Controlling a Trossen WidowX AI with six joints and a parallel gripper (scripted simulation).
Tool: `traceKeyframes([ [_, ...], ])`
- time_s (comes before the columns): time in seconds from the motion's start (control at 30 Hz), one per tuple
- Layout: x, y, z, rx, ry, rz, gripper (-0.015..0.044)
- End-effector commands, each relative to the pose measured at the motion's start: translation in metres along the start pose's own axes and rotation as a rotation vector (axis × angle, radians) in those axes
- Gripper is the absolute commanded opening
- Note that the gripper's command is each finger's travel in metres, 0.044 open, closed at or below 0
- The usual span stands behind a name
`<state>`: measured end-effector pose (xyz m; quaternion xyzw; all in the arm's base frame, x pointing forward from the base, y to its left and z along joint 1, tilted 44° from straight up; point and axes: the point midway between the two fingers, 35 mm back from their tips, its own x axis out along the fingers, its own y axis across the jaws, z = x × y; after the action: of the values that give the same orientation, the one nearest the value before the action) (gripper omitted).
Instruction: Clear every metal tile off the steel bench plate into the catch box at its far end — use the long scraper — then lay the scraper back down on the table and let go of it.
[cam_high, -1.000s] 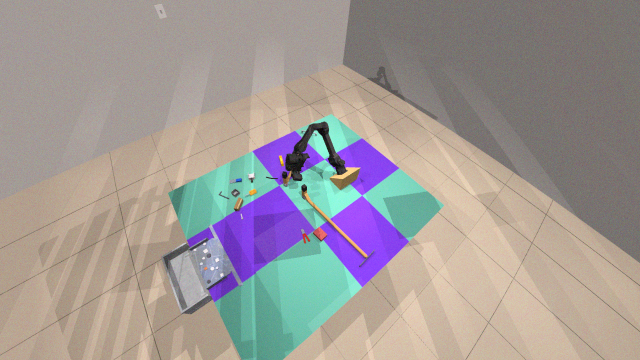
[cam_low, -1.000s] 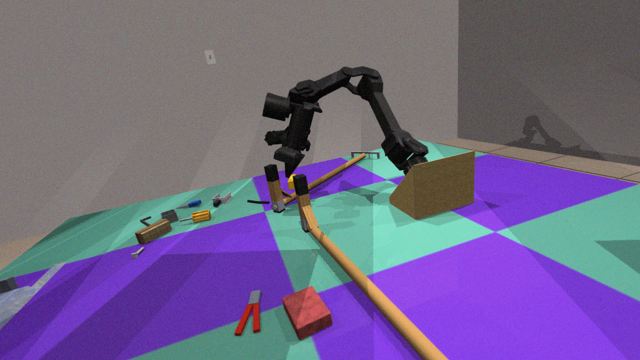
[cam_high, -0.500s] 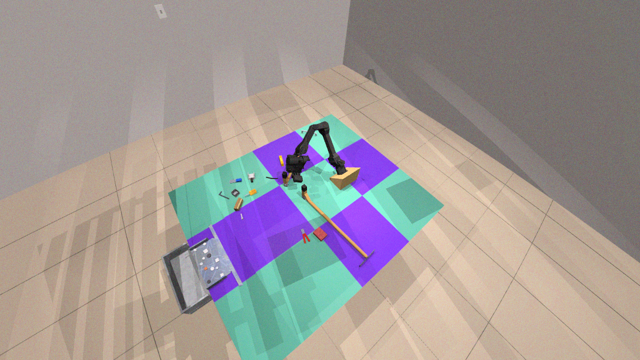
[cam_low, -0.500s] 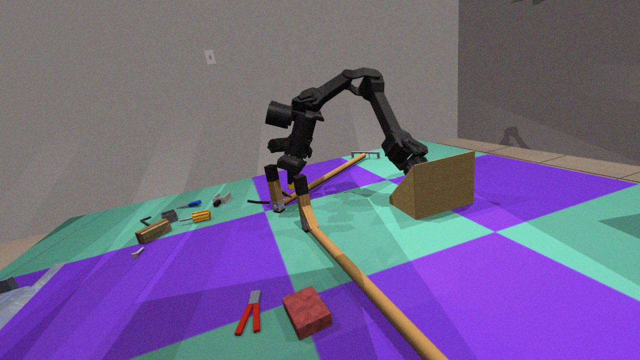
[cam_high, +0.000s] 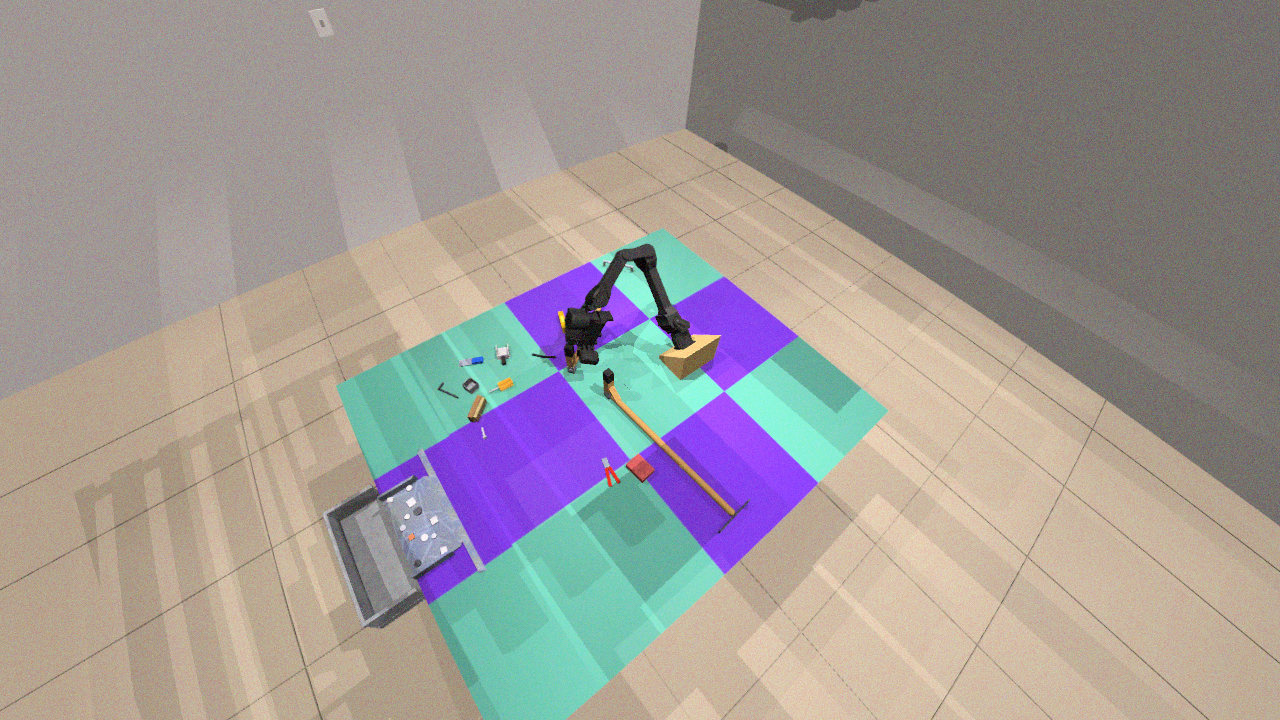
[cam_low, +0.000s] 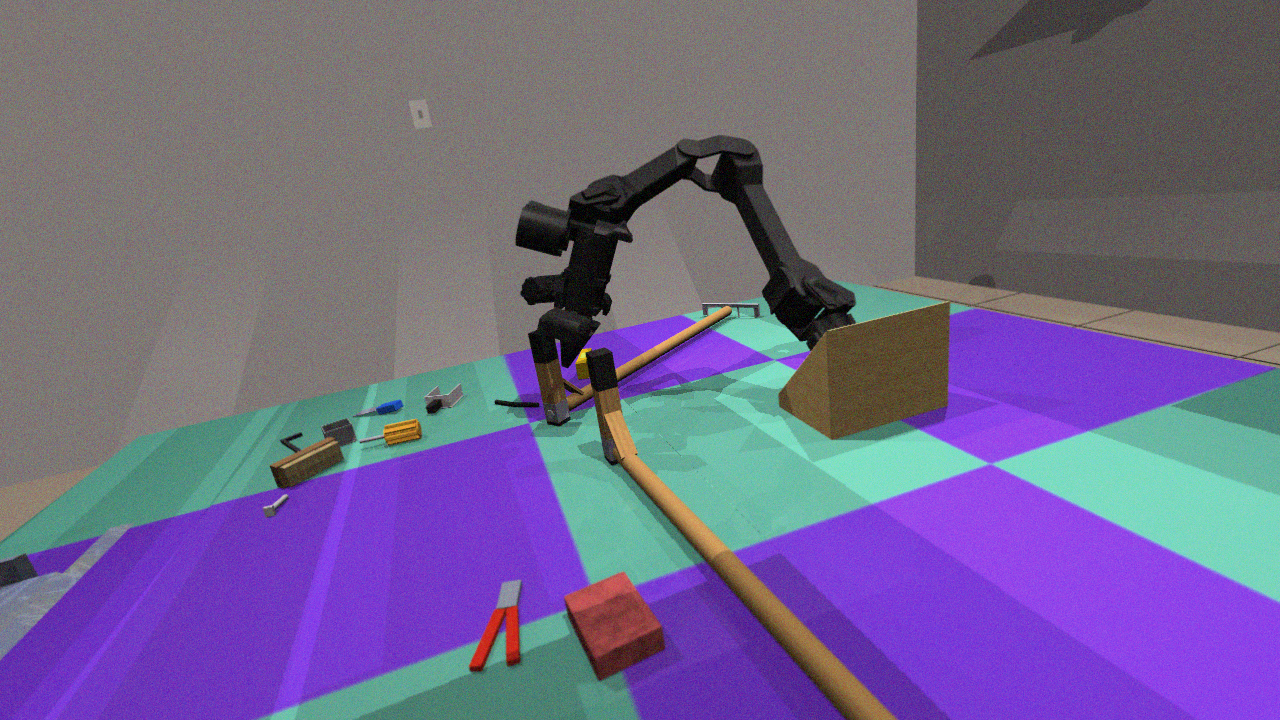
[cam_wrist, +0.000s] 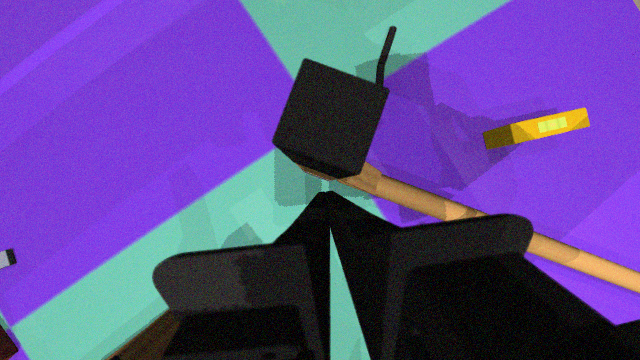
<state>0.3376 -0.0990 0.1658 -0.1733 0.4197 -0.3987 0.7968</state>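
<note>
My gripper (cam_high: 579, 356) (cam_low: 564, 356) (cam_wrist: 325, 198) is shut and empty, its tips low over the mat. It hangs right beside the black-capped upright grip (cam_low: 546, 376) (cam_wrist: 330, 117) of a long wooden scraper (cam_low: 662, 338) (cam_wrist: 450, 210), apart from it. A second long scraper (cam_high: 680, 461) (cam_low: 716, 555) lies nearby, running toward the mat's near edge. The steel bench plate (cam_high: 447, 532) (cam_low: 26, 595) lies at the mat's left edge with several small tiles (cam_high: 414, 514) on it. The grey catch box (cam_high: 358, 573) sits at its end.
A wooden wedge (cam_high: 693, 353) (cam_low: 872, 376) stands at the arm's base. A red block (cam_high: 640, 467) (cam_low: 614, 622) and red pliers (cam_high: 610, 471) (cam_low: 498, 626) lie beside the near scraper. A yellow level (cam_wrist: 535, 127) lies by the gripper. Small tools (cam_high: 483, 385) (cam_low: 358, 429) are scattered to the left.
</note>
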Motion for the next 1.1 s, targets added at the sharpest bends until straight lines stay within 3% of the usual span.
traceKeyframes([
  [0.0,0.002,0.000,0.007,-0.006,0.002,0.003,0.0000],
  [1.07,0.019,-0.010,0.056,-0.002,0.004,0.005,0.0000],
])
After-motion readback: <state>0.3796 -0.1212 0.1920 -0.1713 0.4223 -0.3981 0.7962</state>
